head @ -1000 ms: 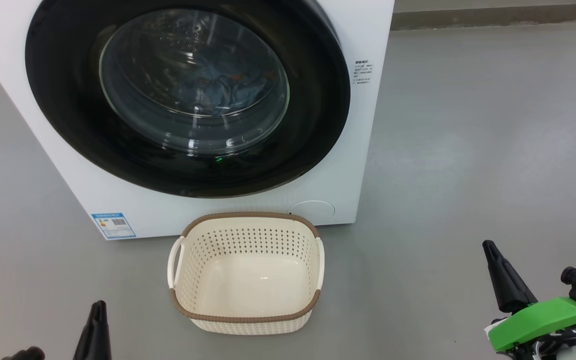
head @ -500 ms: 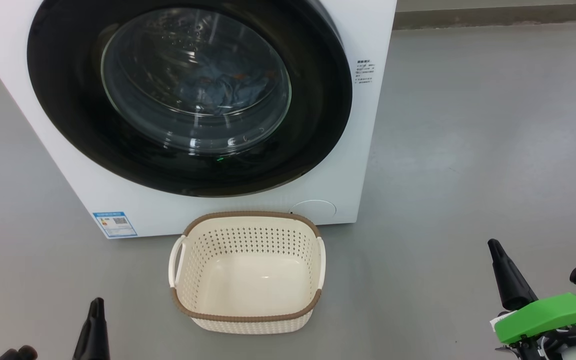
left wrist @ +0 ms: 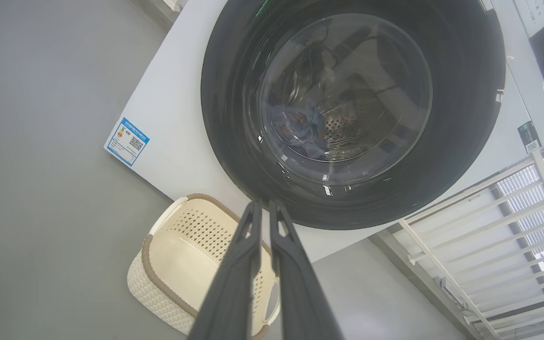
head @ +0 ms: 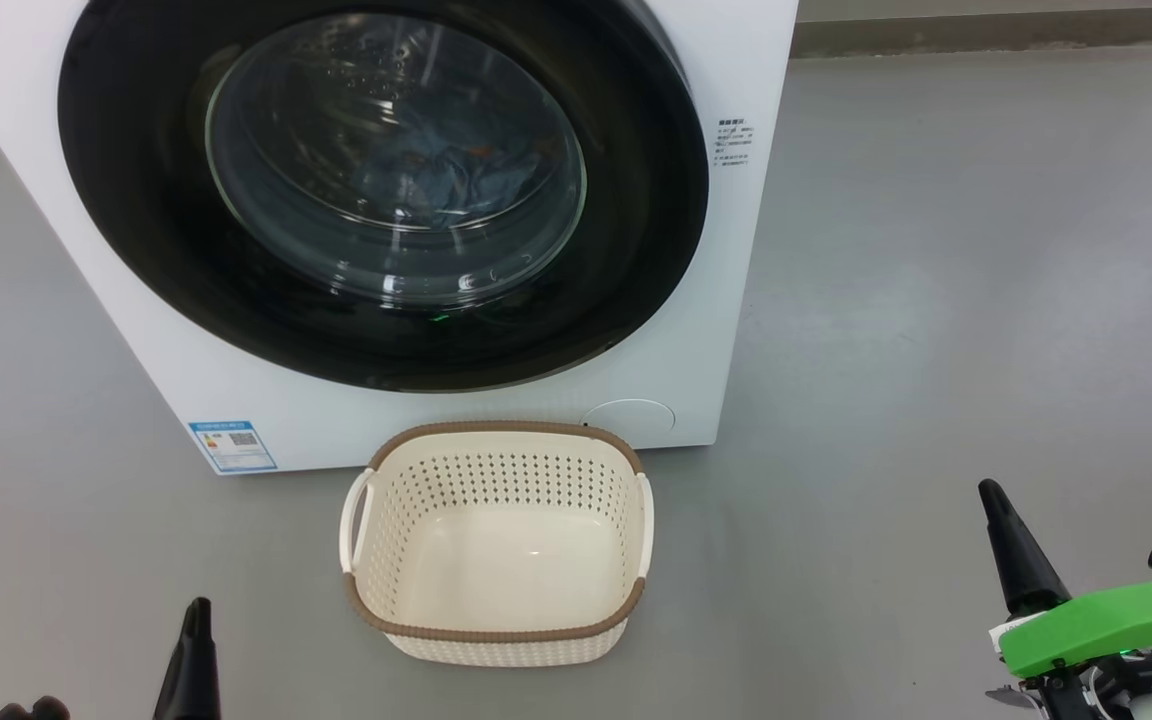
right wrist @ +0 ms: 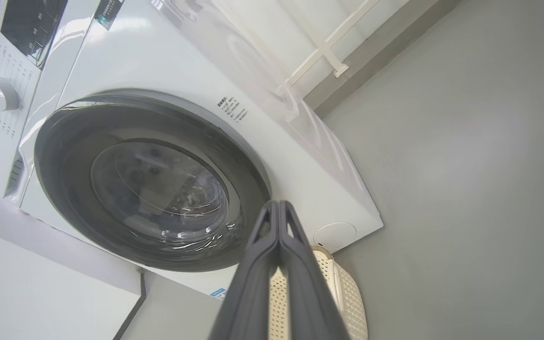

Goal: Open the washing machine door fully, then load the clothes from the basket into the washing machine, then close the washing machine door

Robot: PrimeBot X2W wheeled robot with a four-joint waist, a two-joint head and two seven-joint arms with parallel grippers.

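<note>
Shows the washing machine door (head: 386,190) shut flush against the front of the washing machine (head: 726,300), its glossy black rim ringing the bulging glass bowl. Reveals, dimly through that glass, what looks like crumpled blue fabric, probably the clothes (head: 446,175), lying low inside the drum. Places the basket (head: 496,635), empty, on the grey floor (head: 936,300) just in front of the machine and below the door, with a small blue label (head: 233,446) low on the white front to its left. Sets both arms well back from the door and apart from the basket: the left gripper (left wrist: 263,204) fully shut, holding nothing; the right gripper (right wrist: 277,203) pressed fully together, likewise gripping nothing.
</note>
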